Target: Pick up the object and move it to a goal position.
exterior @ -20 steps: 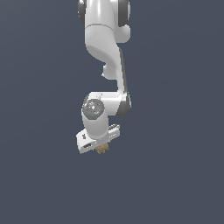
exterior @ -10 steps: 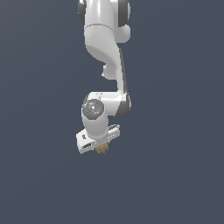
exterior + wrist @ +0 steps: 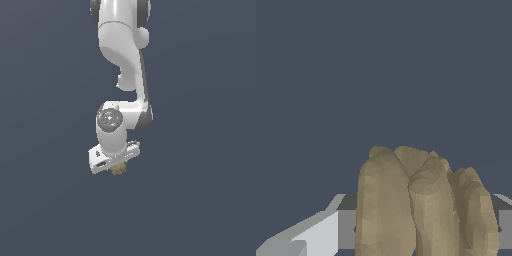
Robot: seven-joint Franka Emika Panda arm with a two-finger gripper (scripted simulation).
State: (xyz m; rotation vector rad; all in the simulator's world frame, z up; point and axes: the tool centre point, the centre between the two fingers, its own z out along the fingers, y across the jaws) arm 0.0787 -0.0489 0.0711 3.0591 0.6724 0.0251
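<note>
The object [image 3: 118, 170] is a small tan-brown lumpy, ridged chunk. In the exterior view only a bit of it shows, sticking out below the white gripper [image 3: 117, 169]. The arm hangs down from the top of that view and the gripper is at the middle, over the plain dark ground. In the wrist view the object [image 3: 421, 205] fills the lower middle, held between the grey and white fingers [image 3: 316, 232] on either side. The gripper is shut on it. The fingertips are hidden in the exterior view.
A plain dark blue-grey surface [image 3: 200, 150] fills the whole background in both views. No other thing shows.
</note>
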